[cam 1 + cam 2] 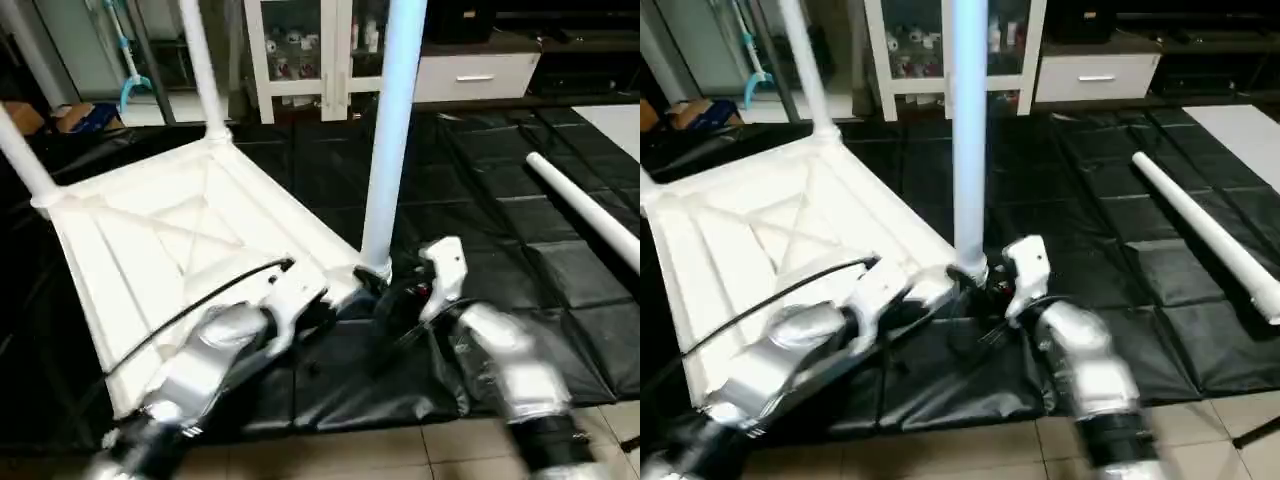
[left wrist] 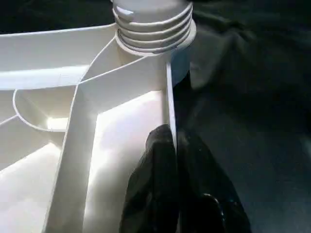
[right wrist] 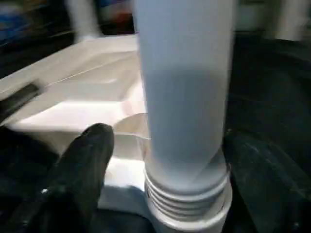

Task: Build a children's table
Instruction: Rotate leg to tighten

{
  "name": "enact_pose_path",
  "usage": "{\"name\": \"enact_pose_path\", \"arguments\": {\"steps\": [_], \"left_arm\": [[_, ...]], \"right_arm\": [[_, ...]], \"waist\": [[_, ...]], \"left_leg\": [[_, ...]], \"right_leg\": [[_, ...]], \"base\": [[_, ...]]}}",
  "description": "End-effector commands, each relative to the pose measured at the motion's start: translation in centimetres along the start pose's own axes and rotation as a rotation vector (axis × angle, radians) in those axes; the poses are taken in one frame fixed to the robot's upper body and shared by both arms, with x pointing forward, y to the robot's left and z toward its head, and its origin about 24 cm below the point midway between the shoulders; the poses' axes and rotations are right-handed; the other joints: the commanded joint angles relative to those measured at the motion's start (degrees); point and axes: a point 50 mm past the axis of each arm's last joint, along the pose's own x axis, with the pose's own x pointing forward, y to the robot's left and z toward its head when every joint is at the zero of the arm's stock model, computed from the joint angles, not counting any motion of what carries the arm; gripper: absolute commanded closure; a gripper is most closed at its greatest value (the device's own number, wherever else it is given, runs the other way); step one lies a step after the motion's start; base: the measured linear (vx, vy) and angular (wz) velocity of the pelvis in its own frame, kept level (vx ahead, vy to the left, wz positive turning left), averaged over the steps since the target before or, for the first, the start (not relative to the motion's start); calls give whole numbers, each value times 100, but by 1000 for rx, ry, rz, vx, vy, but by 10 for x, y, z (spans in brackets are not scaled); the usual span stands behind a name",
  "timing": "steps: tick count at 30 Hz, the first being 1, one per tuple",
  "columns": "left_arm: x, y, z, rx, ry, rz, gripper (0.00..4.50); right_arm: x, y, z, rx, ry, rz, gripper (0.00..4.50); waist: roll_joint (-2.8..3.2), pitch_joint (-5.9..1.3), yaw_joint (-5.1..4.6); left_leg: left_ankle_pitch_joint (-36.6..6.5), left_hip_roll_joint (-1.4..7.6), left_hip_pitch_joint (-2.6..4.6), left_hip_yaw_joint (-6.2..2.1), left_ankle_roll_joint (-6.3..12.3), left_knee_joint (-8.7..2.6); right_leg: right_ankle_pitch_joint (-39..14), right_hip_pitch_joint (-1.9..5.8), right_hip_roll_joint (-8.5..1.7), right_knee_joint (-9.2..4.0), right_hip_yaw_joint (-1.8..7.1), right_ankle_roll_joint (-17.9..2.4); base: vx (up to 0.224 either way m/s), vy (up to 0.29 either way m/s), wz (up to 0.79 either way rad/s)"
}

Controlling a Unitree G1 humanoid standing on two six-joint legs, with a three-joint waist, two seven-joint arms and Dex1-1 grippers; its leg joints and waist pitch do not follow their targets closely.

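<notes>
While the tabletop (image 1: 150,240) lies upside down on the black floor mat (image 1: 500,210), ribs facing up, three legs are standing in its corners: one at eleven o'clock (image 1: 200,60), one out at nine o'clock (image 1: 22,155), and the near one (image 1: 395,130) rising dead centre. That near leg is where the action is. At its base the screw threads (image 3: 187,204) are showing above the corner socket (image 2: 165,58), so by my reading it isn't wound fully home yet.

Left gripper (image 2: 176,160) first: fingers pinched shut on the tabletop's edge wall just below that corner, one finger (image 2: 153,179) inside the rim, the other outside, steadying the whole piece. Right gripper (image 3: 167,160): jaws standing wide either side of the leg's foot, one finger (image 3: 85,160) clear of the plastic on the tabletop side, nothing clamped that I can see. Looks like a let-go between twists, though that's a guess.

Over at two o'clock, the fourth leg (image 1: 590,215) lies flat on the mat, well apart from the tabletop. So: three legs in, this one wants tightening, one to fetch and screw in, then flip the table upright.
</notes>
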Motion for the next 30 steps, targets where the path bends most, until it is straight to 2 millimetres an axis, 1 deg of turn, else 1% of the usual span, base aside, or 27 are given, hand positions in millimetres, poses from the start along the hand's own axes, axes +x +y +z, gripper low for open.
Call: {"name": "enact_pose_path", "arguments": {"steps": [1,2,3,5,7,8,9,10,11,13,15,17,18,20,21,22,23,24,26,28,30], "left_arm": [[2,-19,-17,-9,70,-144,450],[0,-20,-17,-12,70,-160,450],[-2,-22,-18,-8,66,-180,450],[-7,-27,-18,-4,58,-231,450],[-12,-32,-18,0,48,-286,450],[-12,-32,-18,0,48,-286,450],[-13,-33,-18,0,51,-296,450],[-13,-33,-18,0,51,-296,450],[-15,-33,-18,0,54,-307,450],[-16,-33,-18,1,54,-316,450],[-17,-33,-18,1,54,-318,450],[-17,-33,-18,3,56,-320,450],[-17,-33,-18,3,56,-321,450],[-18,-33,-18,5,58,-319,450],[-18,-32,-18,5,58,-319,450],[-18,-32,-18,6,59,-319,450],[-18,-32,-18,6,59,-319,450],[-18,-32,-18,6,59,-319,450],[-18,-32,-18,7,60,-318,450],[-19,-32,-18,7,62,-319,450],[-19,-32,-18,7,64,-320,450]], "right_arm": [[-3,5,0,0,15,91,46],[-6,2,1,-3,28,98,46],[-10,-1,2,-3,39,114,46],[-15,-5,4,-14,56,139,46],[-21,-9,8,-52,82,181,46],[-21,-9,8,-52,82,181,46],[-23,-9,8,-67,112,221,46],[-23,-9,8,-67,112,221,46],[-25,-8,6,-82,151,262,46],[-25,-7,3,-91,179,287,46],[-24,-6,1,-92,190,295,46],[-22,-5,-1,-99,199,310,46],[-22,-4,-2,-104,204,316,62],[-20,-4,-3,-104,204,316,62],[-19,-4,-3,-103,203,315,83],[-18,-5,-2,-103,196,307,83],[-18,-5,-2,-103,191,302,99],[-17,-6,-1,-104,186,296,108],[-17,-6,-1,-101,180,294,121],[-16,-6,-1,-102,175,294,130],[-16,-6,-1,-101,167,291,156]], "waist": [[-34,-276,31],[-25,-284,49],[-44,-276,71],[-44,-272,105],[-52,-258,121],[-57,-256,126],[-56,-245,142],[-60,-249,161],[-74,-246,161],[-81,-248,176],[-83,-249,179],[-79,-252,181],[-80,-261,178],[-70,-266,180],[-73,-270,177],[-77,-273,177],[-79,-273,177],[-72,-274,180],[-79,-259,172],[-69,-254,164],[-73,-262,159]], "left_leg": [[-806,296,59,-64,627,-460],[-836,301,79,-58,601,-458],[-949,306,89,-37,555,-472],[-1057,318,109,-21,483,-487],[-1167,317,113,-13,409,-504],[-1218,314,113,-5,392,-504],[-1301,312,122,7,358,-508],[-1328,311,138,8,321,-510],[-1331,307,133,14,314,-506],[-1280,302,131,21,312,-496],[-1217,297,113,16,328,-492],[-1188,297,113,14,329,-491],[-1131,298,112,13,340,-485],[-1080,296,114,10,359,-481],[-1028,294,111,12,388,-475],[-962,292,104,13,423,-467],[-944,292,105,14,450,-465],[-952,293,108,14,455,-464],[-1058,291,108,18,445,-473],[-1191,299,113,9,376,-488],[-1209,295,116,8,339,-486]], "right_leg": [[-93,217,-277,-364,209,-1472],[-111,207,-275,-361,210,-1490],[-192,202,-269,-364,215,-1523],[-345,189,-272,-374,224,-1489],[-513,180,-268,-382,233,-1440],[-552,179,-264,-384,236,-1433],[-652,162,-267,-403,254,-1407],[-716,158,-271,-409,262,-1390],[-728,157,-270,-412,268,-1386],[-753,155,-278,-416,283,-1382],[-756,164,-279,-413,281,-1381],[-741,165,-276,-411,278,-1380],[-670,166,-274,-400,276,-1394],[-583,168,-269,-390,273,-1413],[-485,172,-265,-380,271,-1445],[-394,179,-265,-371,272,-1459],[-374,181,-265,-370,269,-1469],[-384,177,-268,-370,269,-1474],[-537,175,-267,-390,270,-1475],[-738,174,-268,-403,272,-1433],[-737,171,-265,-402,275,-1422]], "base": [[0,0,0],[0,0,0],[0,0,0],[0,0,0],[0,0,0],[0,0,0],[0,0,0],[0,0,0],[0,0,0],[0,0,0],[0,0,0],[0,0,0],[0,0,0],[0,0,0],[0,0,0],[0,0,0],[0,0,0],[0,0,0],[0,0,0],[0,0,0],[0,0,0]]}}
